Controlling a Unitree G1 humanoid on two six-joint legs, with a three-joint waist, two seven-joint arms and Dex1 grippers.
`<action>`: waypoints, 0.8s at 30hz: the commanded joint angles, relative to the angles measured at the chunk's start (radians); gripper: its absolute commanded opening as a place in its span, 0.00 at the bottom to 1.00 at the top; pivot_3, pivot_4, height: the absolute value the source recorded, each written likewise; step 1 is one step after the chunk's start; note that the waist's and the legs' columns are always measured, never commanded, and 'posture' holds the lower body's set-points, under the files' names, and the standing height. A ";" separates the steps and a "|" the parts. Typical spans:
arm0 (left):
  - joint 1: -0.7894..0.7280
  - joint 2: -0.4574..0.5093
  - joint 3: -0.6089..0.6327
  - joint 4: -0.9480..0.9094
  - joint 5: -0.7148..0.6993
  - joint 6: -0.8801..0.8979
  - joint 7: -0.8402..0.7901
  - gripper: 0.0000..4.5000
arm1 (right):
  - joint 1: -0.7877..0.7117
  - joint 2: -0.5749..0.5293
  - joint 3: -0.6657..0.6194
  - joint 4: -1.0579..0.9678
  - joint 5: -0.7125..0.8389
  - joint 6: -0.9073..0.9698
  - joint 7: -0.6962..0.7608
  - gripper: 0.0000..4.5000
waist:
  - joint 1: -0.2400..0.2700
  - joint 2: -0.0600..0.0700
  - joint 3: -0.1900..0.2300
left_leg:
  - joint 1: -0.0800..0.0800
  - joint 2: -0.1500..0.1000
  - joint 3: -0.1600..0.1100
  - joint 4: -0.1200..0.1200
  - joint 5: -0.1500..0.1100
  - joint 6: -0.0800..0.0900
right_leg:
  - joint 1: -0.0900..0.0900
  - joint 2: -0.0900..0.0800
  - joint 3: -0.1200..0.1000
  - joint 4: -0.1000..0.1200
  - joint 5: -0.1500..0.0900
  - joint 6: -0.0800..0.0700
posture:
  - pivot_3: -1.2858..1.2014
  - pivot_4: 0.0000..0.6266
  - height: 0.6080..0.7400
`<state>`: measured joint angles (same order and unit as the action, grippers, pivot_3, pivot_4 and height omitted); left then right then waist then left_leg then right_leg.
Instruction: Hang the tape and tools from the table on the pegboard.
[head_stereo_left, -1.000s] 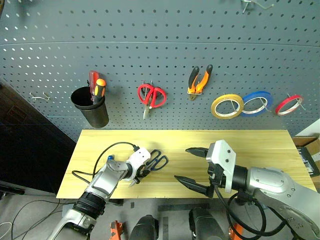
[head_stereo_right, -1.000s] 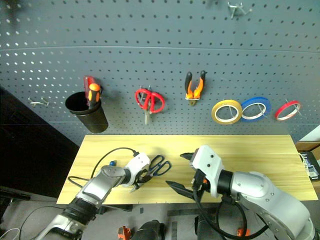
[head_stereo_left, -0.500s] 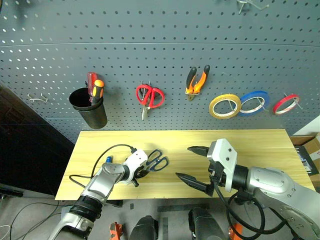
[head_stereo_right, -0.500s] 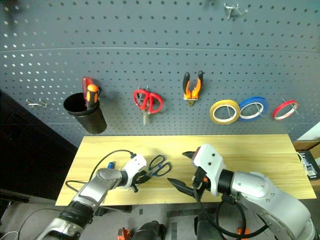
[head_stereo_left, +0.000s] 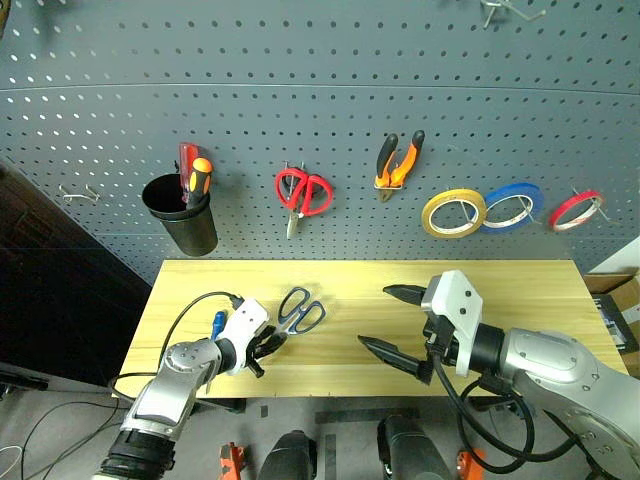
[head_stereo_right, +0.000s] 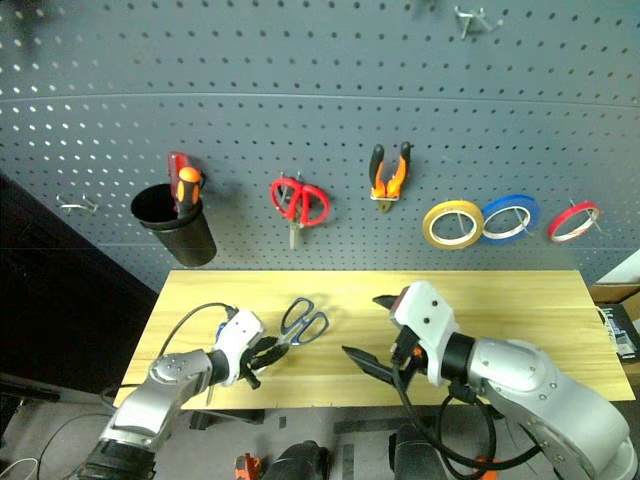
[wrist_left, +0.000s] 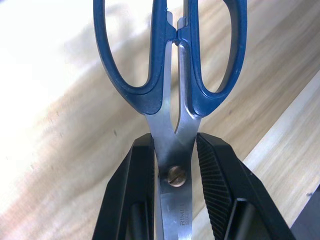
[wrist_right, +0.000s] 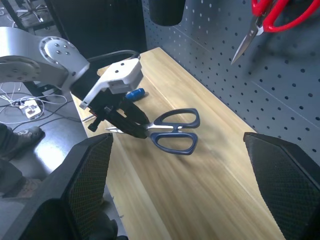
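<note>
Left hand (head_stereo_left: 262, 345): lower left of the head view; clenched on the blue-handled scissors (head_stereo_left: 300, 311), its fingers (wrist_left: 142, 175) pinching the blades at the pivot screw, handles pointing away toward the board.
Right hand (head_stereo_left: 393, 321): lower centre-right, released, fingers spread wide, holding nothing, hovering over the desk (head_stereo_left: 520, 285).
Blue screwdriver (head_stereo_left: 217, 323): on the desk just beside the left wrist, partly hidden by it.
Step in hand: lifting the scissors off the desk, by my reading, ready to carry them to the pegboard (head_stereo_left: 320, 110).
Next move: raise and reach toward the board, then thread a handle loop over a free hook (head_stereo_left: 78, 194); with the grip on the blades, the loops lead, which suits hooking. Which hook is meant I cannot tell.
Pegboard, far: black cup (head_stereo_left: 182, 215) with red and orange screwdrivers at left; red scissors (head_stereo_left: 302, 192); orange-and-black pliers (head_stereo_left: 398, 160); yellow tape (head_stereo_left: 453, 212), blue tape (head_stereo_left: 510, 205) and red tape (head_stereo_left: 577, 209) at right, all hanging.
Change from a second earlier: the left hand has drawn back toward the lower left and risen; the scissors came with it, now clear of the desk.
</note>
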<state>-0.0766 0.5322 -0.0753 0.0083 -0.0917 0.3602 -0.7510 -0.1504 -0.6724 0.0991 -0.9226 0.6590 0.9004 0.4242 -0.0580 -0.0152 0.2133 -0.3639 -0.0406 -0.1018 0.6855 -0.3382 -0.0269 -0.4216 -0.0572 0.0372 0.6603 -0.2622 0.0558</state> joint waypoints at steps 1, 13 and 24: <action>0.041 0.004 0.069 -0.101 -0.045 -0.122 0.002 0.21 | -0.015 -0.021 -0.012 -0.071 -0.016 -0.031 0.007 1.00 | 0.000 0.000 0.000 | 0.000 0.000 0.000 0.000 0.000 0.000 | 0.000 0.000 0.000 0.000 0.000 0.000 | 0.47 0.35 1.00; 0.073 -0.044 0.137 -0.284 -0.013 -0.428 0.141 0.21 | 0.033 -0.035 -0.110 -0.099 -0.006 -0.139 0.033 1.00 | 0.012 0.000 0.000 | 0.000 0.000 0.001 -0.003 0.000 0.000 | 0.000 0.000 0.000 -0.002 0.000 0.000 | 0.49 0.33 1.00; -0.064 -0.086 0.135 -0.282 -0.012 -0.430 0.225 0.21 | 0.048 -0.060 -0.073 -0.060 -0.066 -0.215 0.067 1.00 | 0.026 -0.001 0.000 | 0.000 0.000 0.002 -0.002 0.000 0.000 | 0.000 0.001 -0.001 -0.002 0.000 0.000 | 0.49 0.31 1.00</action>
<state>-0.1181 0.4539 0.0479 -0.2632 -0.1030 -0.0651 -0.5483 -0.1001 -0.7274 0.0253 -0.9253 0.6050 0.7168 0.4804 -0.0321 -0.0160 0.2129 -0.3635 -0.0408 -0.1001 0.6831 -0.3380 -0.0270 -0.4212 -0.0559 0.0368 0.6587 -0.2622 0.0558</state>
